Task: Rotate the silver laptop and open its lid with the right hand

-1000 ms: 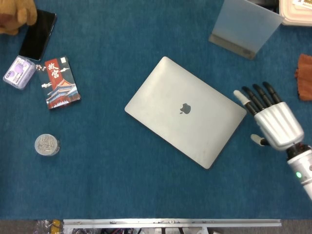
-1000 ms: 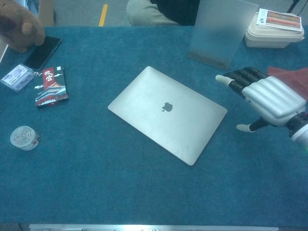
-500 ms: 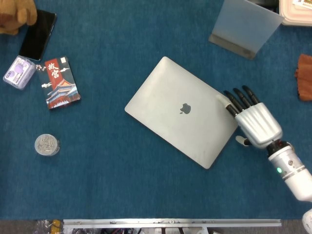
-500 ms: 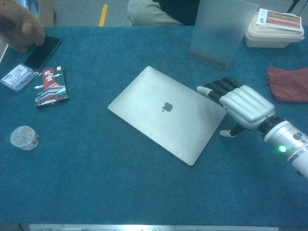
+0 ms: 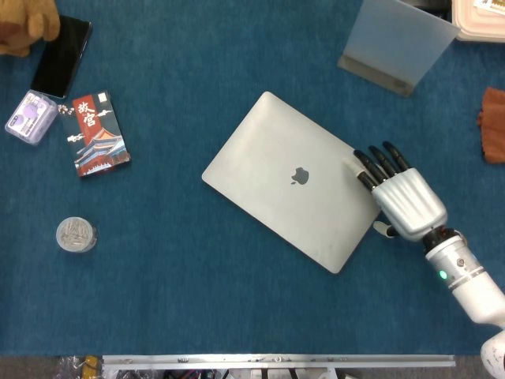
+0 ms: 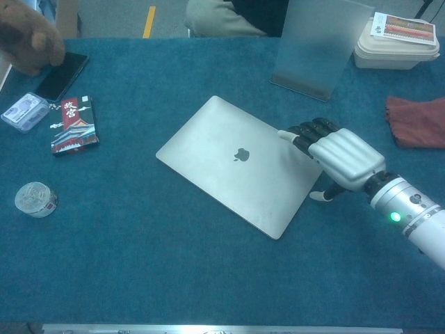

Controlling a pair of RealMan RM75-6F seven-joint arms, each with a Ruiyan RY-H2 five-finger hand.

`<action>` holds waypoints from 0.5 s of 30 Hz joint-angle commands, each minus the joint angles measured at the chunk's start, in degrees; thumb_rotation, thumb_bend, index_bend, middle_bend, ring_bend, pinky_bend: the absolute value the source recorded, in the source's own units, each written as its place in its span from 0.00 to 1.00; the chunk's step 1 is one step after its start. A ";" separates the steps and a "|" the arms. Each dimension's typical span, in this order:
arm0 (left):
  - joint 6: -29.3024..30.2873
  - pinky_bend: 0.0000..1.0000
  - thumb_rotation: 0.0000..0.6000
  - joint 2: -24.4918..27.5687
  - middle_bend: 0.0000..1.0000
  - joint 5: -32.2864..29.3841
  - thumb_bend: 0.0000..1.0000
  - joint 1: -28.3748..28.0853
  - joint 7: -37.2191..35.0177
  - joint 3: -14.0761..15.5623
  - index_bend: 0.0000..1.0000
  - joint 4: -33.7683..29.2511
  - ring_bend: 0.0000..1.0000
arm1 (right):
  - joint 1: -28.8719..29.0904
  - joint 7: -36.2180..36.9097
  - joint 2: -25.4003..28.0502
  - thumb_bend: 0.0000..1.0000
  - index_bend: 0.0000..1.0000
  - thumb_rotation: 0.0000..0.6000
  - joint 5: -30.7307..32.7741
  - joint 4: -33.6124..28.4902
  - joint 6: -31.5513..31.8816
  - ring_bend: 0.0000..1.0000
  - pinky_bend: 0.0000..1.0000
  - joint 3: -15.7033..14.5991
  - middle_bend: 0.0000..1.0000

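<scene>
- The blue table cloth [image 5: 197,300] fills both views; its far edge shows only in the chest view.
- The silver laptop [image 5: 292,178] lies shut and flat near the middle, turned askew so one corner points toward 12 o'clock. Its right corner is hidden under the hand.
- The right hand [image 5: 401,197] lies at the laptop's 3 o'clock, palm down, fingers [image 5: 371,166] stretched out side by side over the lid's right corner. Whether they press the lid or only hover I cannot tell. The thumb [image 6: 321,195] pokes out beside the laptop's edge, low by the cloth. The hand holds nothing.
- The left hand shows in neither view.
- A frosted plastic stand [image 5: 398,39] stands at 1 o'clock, its top cut off in the head view.
- A pale lidded box [image 6: 396,42] sits at the far right, mostly cropped in the head view.
- A red cloth [image 6: 417,120] at 3 o'clock runs off the frame.
- A black phone [image 5: 61,55] at 10 o'clock is partly covered by a brown plush toy [image 5: 24,24], itself cut off.
- A printed card pack [image 5: 96,134] lies below the phone.
- A small clear case [image 5: 30,117] lies beside it; contents unreadable.
- A small round container [image 5: 76,234] sits at 8 o'clock.
</scene>
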 commanded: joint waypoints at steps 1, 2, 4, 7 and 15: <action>0.02 0.00 1.00 -0.02 0.07 -0.12 0.32 0.05 -0.14 -0.04 0.05 0.18 0.05 | 0.21 0.04 -0.31 0.11 0.00 0.94 -0.27 0.40 0.25 0.00 0.04 -0.17 0.07; -0.03 0.00 1.00 -0.09 0.07 -0.12 0.32 0.04 -0.28 -0.03 0.05 0.32 0.05 | 0.29 0.09 -0.43 0.12 0.00 0.94 -0.22 0.50 0.23 0.00 0.04 -0.16 0.07; -0.02 0.00 1.00 -0.10 0.07 -0.10 0.32 0.00 -0.75 -0.09 0.05 0.49 0.05 | 0.49 0.08 -0.73 0.16 0.00 0.94 -0.04 0.62 0.12 0.00 0.04 -0.14 0.07; 0.09 0.00 1.00 -0.14 0.07 -0.01 0.32 0.01 -0.84 -0.10 0.05 0.72 0.05 | 0.84 -0.29 -1.19 0.17 0.00 0.94 -0.14 0.83 -0.05 0.00 0.04 -0.31 0.07; 0.16 0.00 1.00 -0.16 0.07 -0.14 0.32 0.13 -1.35 -0.10 0.05 1.31 0.05 | 2.07 -0.32 -3.95 0.17 0.00 0.94 -0.44 2.19 -0.01 0.00 0.04 0.26 0.07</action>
